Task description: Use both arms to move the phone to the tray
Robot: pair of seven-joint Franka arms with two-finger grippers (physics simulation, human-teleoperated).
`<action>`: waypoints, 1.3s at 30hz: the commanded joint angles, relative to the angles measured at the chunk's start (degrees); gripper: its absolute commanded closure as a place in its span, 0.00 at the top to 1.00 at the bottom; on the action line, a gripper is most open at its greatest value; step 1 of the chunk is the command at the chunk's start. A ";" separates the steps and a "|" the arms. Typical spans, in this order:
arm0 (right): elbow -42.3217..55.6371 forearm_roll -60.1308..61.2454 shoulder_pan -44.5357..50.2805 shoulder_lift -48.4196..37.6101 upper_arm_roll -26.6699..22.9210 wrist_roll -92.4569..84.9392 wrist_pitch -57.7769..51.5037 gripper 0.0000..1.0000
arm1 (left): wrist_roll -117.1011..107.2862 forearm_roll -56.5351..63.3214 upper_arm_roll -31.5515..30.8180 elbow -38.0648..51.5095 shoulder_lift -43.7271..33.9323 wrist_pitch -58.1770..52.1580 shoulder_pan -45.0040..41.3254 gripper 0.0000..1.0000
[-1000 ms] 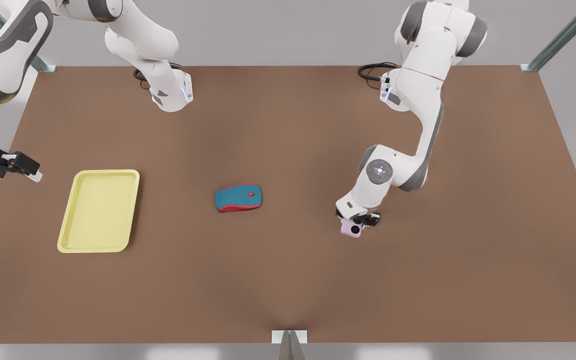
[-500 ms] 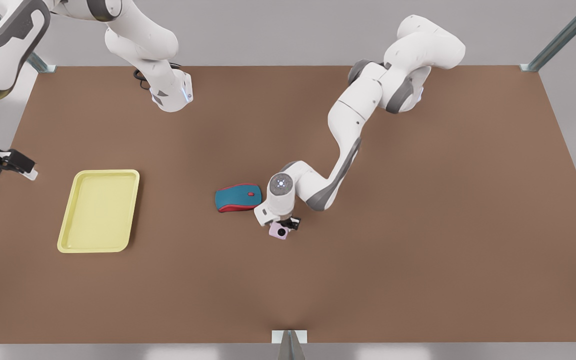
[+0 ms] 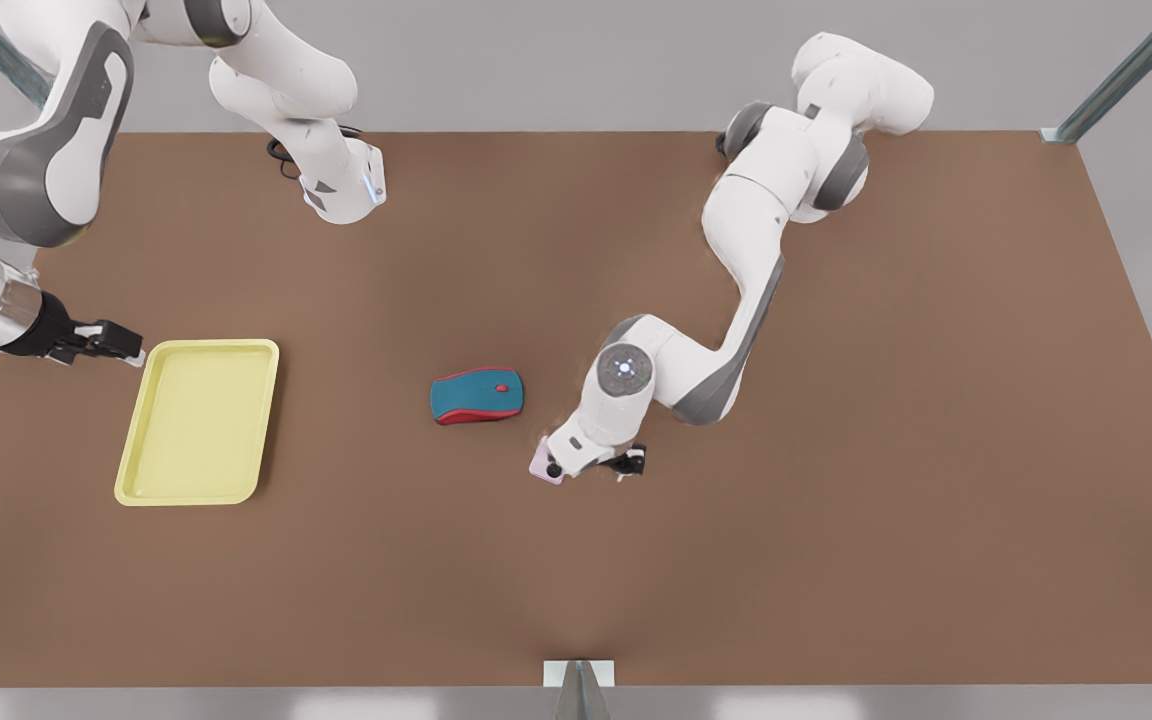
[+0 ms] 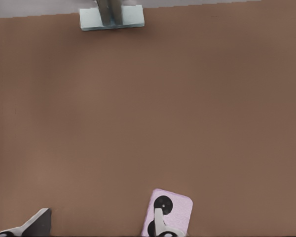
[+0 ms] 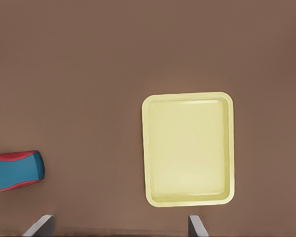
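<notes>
The surface [image 3: 836,560] carries the tray [image 3: 198,421] toward the front view's left, a mouse [image 3: 477,396] near the middle, and the phone [image 3: 545,463] just to the mouse's right, nearer the camera. The phone lies flat, well apart from the tray, with the mouse between them.

The left arm [image 3: 736,260] reaches in from the front view's right. Its jaws [image 3: 604,464] stand apart just beside the phone, one finger [image 4: 160,224] over the phone's lens end, nothing clamped.

The right arm [image 3: 26,180] waits by the tray's far left corner. Its jaws [image 3: 126,352] are spread and empty, and lie nearer the tray, so it is probably the one to take the phone onward.
</notes>
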 commanded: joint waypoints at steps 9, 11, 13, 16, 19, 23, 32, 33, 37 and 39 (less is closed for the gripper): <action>7.88 0.71 19.70 20.24 4.33 46.88 14.08 1.00 | 26.53 6.10 -5.25 -33.09 -48.60 -29.12 25.41 1.00; 10.34 1.68 24.19 26.21 4.86 56.29 20.33 1.00 | 26.79 6.01 -5.25 -32.38 -46.14 -28.94 25.41 1.00; 12.89 1.68 24.54 29.47 6.79 66.04 21.56 1.00 | 26.88 6.10 -5.08 -32.30 -45.35 -29.03 25.50 1.00; 19.40 1.41 27.88 37.29 7.93 81.08 29.11 1.00 | 26.70 6.10 -4.29 -32.30 -45.17 -29.29 25.50 1.00; 19.92 0.80 28.32 40.72 8.46 88.89 35.18 1.00 | 26.79 6.10 -4.29 -32.38 -45.00 -30.96 25.50 1.00; 19.83 0.36 31.74 43.08 6.54 93.12 35.27 1.00 | 26.88 6.10 -4.20 -32.38 -43.85 -32.63 25.50 1.00; 20.27 -3.16 34.65 48.19 5.91 96.72 43.71 1.00 | 25.74 6.01 -4.29 -32.38 -44.12 -34.66 25.32 1.00; 22.56 -3.16 34.56 50.12 6.09 96.72 43.36 1.00 | 26.26 6.10 -4.29 -32.38 -44.12 -34.57 25.32 1.00; 23.97 -2.89 35.09 51.00 6.88 96.46 42.48 1.00 | 25.91 6.19 -4.29 -32.38 -43.85 -34.57 25.32 1.00; 19.75 -3.60 35.53 50.04 6.71 95.50 42.39 1.00 | 26.00 6.19 -4.37 -32.47 -43.77 -34.74 25.32 1.00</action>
